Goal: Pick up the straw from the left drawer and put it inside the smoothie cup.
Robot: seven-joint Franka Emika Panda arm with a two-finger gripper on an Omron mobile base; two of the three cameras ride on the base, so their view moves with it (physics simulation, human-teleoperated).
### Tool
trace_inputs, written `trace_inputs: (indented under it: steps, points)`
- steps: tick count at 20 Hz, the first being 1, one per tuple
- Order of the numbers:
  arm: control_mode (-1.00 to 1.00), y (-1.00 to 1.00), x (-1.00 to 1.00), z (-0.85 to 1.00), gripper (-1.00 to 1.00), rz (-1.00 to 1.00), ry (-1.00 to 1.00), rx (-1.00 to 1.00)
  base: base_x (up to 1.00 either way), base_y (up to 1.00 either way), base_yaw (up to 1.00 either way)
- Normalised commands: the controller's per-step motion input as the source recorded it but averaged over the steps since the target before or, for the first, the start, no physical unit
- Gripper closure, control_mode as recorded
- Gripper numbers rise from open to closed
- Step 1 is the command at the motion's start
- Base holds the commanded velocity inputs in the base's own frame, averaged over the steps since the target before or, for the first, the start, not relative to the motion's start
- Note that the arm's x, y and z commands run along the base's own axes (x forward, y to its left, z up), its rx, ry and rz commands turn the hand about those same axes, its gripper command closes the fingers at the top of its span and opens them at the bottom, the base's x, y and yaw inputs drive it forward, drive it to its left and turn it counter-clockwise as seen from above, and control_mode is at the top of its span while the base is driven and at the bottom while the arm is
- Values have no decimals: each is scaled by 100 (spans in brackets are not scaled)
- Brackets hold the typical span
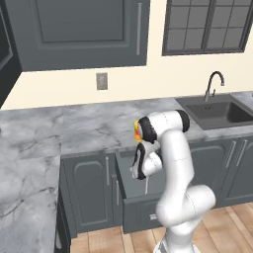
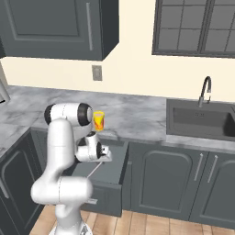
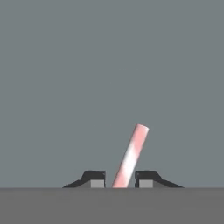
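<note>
Left base view. White arm, bent over the open left drawer, which juts from the cabinet row below the grey marble desk. The smoothie cup stands on the desk edge just behind the arm's upper joint, mostly covered by it; only a yellow and red sliver shows. A thin pale line below the hand is the straw, over the drawer. The fingers themselves are masked by the wrist here.

Right base view. Same drawer, seen from the other side, pulled out under the desk. The cup shows whole, upright, on the desk just behind the drawer. The straw slants down and left from the hand over the drawer floor. Sink and tap lie well apart to the right.

Hand view. The gripper has its fingers open around the straw, one tip either side, against the flat grey drawer floor. The fingers are near one end, and a short pink-white stub rises past the tips, tilted right.

Handling, judged: very light, stiff, smooth and round, so liable to swivel or slip in the pinch. A hold near the end leaves length free to lower into the cup.

Hard to make out: the cup's opening.
</note>
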Motion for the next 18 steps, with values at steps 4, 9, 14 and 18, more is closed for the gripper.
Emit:
trace_inputs:
  steps: [4,9,14,18]
  points:
    - [-100,5,-60,-9,100,0,3,-4,0,0,0]
    - [-100,-5,-58,-2,100,-5,-2,0,0,0,0]
    - [-100,-15,-63,28,100,-2,-21,3,0,0,0]
    - [-100,-6,-56,77,100,-1,-35,7,0,0,0]
